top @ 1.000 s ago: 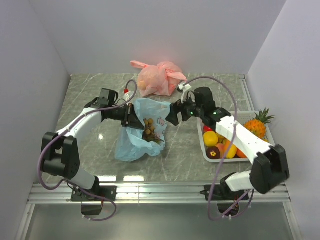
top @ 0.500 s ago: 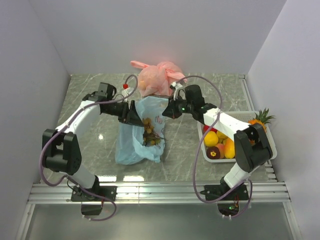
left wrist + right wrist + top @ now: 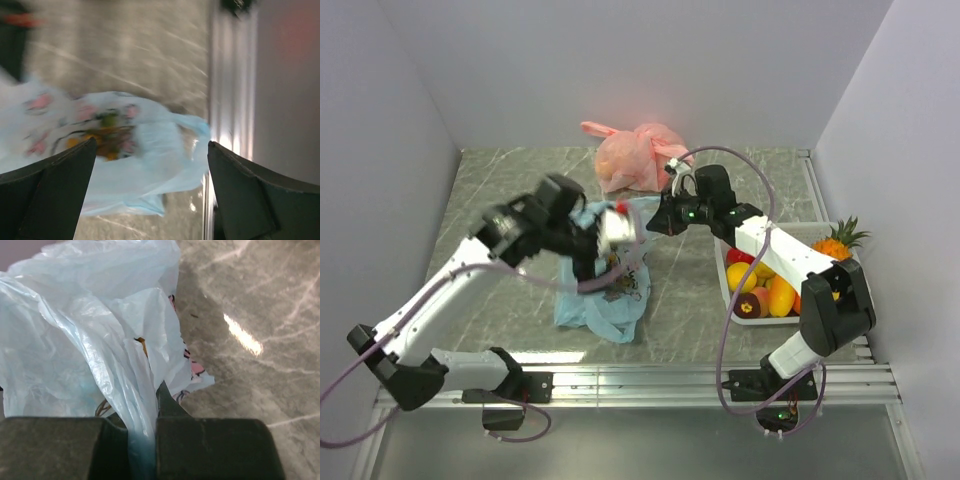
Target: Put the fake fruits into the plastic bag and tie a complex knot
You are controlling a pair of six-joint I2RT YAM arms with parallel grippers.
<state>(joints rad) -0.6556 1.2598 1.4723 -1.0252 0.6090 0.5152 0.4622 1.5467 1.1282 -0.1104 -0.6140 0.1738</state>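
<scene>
Bag (image 3: 65, 315) clamped in right pincer (image 3: 142, 421); left pincer (image 3: 151, 146) apart; rim to be held taut while fruits (image 3: 778, 296) are loaded

A knotted pink-orange bag (image 3: 638, 160) sits at the far edge of the marble table (image 3: 500, 190). A white basket (image 3: 765, 321) stands by its right edge.
</scene>
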